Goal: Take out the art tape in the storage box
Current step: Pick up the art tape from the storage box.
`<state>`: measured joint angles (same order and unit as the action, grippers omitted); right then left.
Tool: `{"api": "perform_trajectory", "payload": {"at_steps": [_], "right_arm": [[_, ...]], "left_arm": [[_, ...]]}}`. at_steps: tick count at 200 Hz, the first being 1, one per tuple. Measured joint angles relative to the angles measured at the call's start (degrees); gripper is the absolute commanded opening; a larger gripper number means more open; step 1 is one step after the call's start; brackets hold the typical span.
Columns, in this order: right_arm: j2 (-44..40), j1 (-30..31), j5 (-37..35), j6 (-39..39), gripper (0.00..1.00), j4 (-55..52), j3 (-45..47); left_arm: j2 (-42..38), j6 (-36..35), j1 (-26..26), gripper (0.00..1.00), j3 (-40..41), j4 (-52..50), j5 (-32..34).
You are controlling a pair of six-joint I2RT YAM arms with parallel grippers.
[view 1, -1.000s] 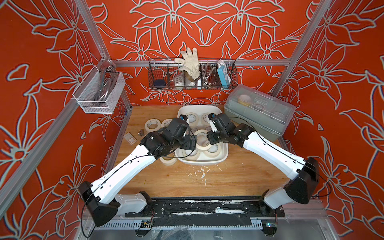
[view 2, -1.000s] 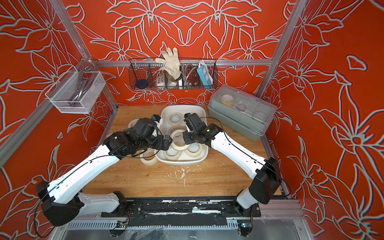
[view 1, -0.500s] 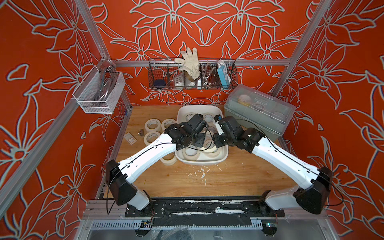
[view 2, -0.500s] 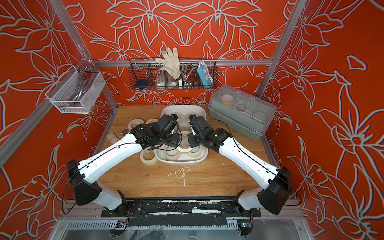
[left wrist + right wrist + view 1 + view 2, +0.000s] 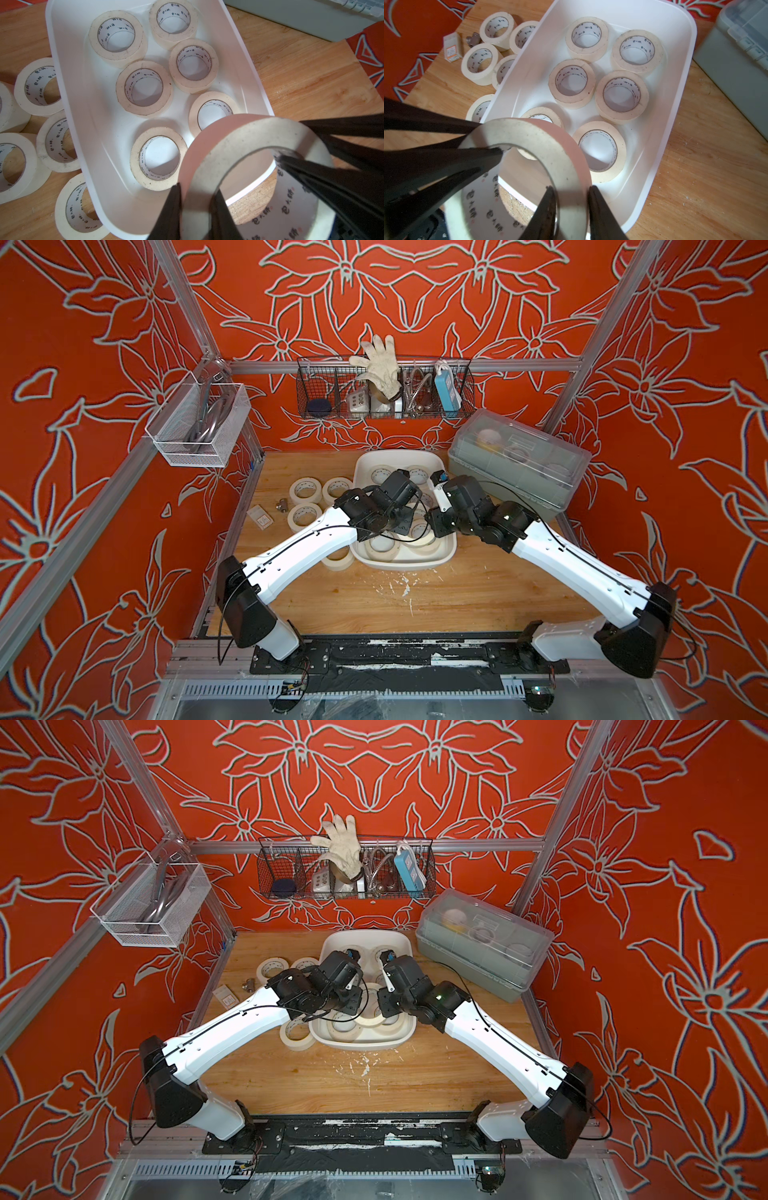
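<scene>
Enclosure: orange-red wall panels printed with white-outlined flowers close three sides. Aluminium frame profiles run up the rear corners and across the back wall. Work surface: light wooden tabletop, marked with white flecks near its front edge. A black base plate borders that edge. Illumination is even.

Held tape roll (blurred) overruns both wrist views.

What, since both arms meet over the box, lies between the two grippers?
One lifted tape roll: the left gripper pinches its wall, the right gripper straddles it, per both wrist views.
</scene>
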<state>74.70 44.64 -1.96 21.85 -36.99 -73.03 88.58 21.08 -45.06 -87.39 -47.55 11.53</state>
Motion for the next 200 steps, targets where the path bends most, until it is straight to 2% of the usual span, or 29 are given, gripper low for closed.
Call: {"api": "perform_trajectory", "payload": {"at_steps": [29,63,108,150,200], "right_arm": [[-4.57,0.0,0.42,-0.83,0.57,2.14,1.16],[-8.41,0.0,-1.18,-0.72,0.6,4.66,2.75],[-9.86,-0.57,-3.61,-0.04,0.6,6.03,5.03],[-9.81,-1.77,-3.56,0.96,0.59,6.19,5.75],[-9.07,-3.04,-2.54,1.57,0.59,6.93,7.02]], "left_arm": [[-1.75,1.14,0.74,0.0,2.99,0.11,0.85],[-6.36,4.13,4.46,0.0,6.86,0.94,1.7],[-16.35,10.58,15.3,0.0,16.85,3.58,3.67],[-24.83,16.24,23.39,0.0,27.74,6.19,7.21],[-32.89,26.51,35.52,0.0,39.34,7.34,9.42]]}}
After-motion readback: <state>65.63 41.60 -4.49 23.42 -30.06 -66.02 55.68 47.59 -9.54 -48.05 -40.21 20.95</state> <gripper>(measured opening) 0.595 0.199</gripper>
